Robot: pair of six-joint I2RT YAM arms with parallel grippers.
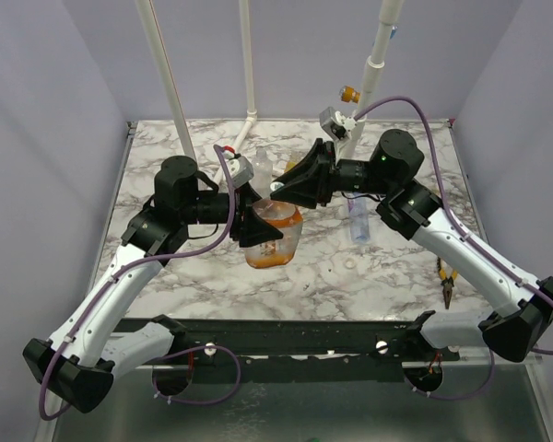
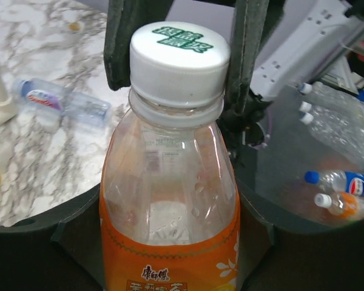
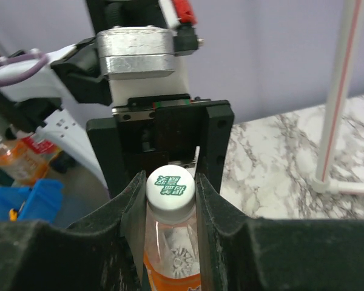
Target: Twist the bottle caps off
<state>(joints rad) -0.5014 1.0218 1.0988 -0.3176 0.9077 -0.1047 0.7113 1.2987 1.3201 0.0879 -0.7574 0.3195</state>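
Note:
A squat orange bottle [image 1: 275,241] is held off the table between the two arms. My left gripper [image 2: 170,254] is shut on its orange-labelled body [image 2: 170,242], one dark finger on each side. Its white bottle cap [image 3: 171,193], printed with green characters, sits between the fingers [image 3: 132,212] of my right gripper [image 3: 170,200], which is shut on it from the right. In the left wrist view the same cap [image 2: 179,60] shows with the right gripper's fingers [image 2: 247,54] pressed on both sides. A clear blue-labelled bottle [image 1: 359,221] lies on the marble to the right.
A small clear bottle [image 1: 263,166] stands behind the grippers. A loose whitish cap [image 1: 350,262] lies on the table. Pliers [image 1: 445,281] lie near the right edge. The white pipe frame [image 1: 249,120] with its yellow-orange knob [image 1: 350,93] rises at the back.

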